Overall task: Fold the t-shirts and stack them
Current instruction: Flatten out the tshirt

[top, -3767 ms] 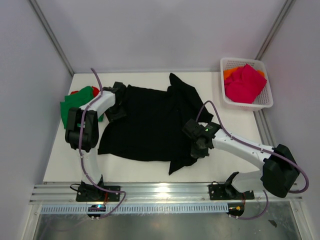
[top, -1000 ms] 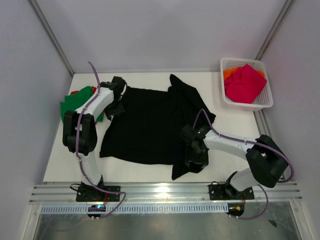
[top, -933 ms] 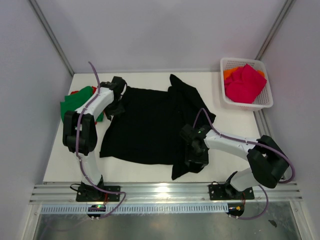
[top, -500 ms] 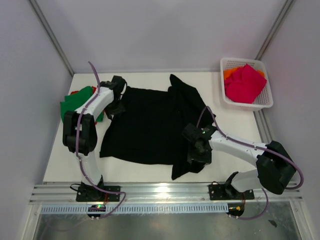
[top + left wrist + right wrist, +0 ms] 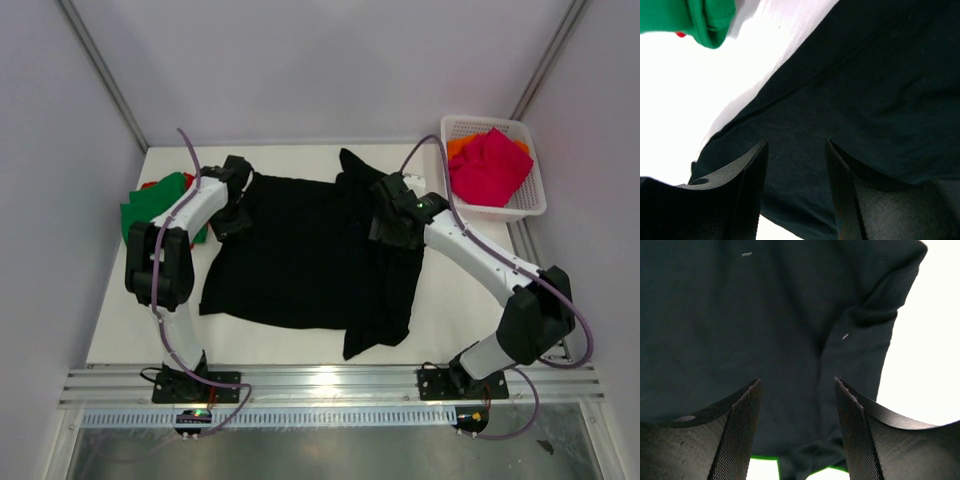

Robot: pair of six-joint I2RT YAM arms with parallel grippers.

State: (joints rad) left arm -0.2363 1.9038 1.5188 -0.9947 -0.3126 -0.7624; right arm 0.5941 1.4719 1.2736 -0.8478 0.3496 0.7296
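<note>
Right now I am watching the black t-shirt (image 5: pixel 300 250) lying spread over the middle of the white table (image 5: pixel 450 290). Its right side is bunching into a long folded strip that is running from the far edge toward the near one.

The left gripper (image 5: pixel 232 210) is sitting over the shirt's far left corner. In the left wrist view its fingers (image 5: pixel 752 175) are standing apart with nothing between them, and black cloth and its hem are showing beyond the tips, along with white table and part of the green t-shirt. Whether they are touching the cloth I cannot tell.

The right gripper (image 5: pixel 392 222) is hanging over the far right part of the shirt, above that folded strip. Its fingers (image 5: pixel 740 430) are also standing wide and are gripping nothing, with wrinkled black fabric lying below them.

Just left of the left arm, the green t-shirt (image 5: pixel 148 208) is resting folded near the table's left edge, with a bit of the red t-shirt (image 5: pixel 190 181) peeking out from under it. At the far right corner the white lattice basket (image 5: pixel 530 205) is holding the magenta-pink t-shirt (image 5: pixel 490 165), which is lying over the orange t-shirt (image 5: pixel 460 146).
</note>
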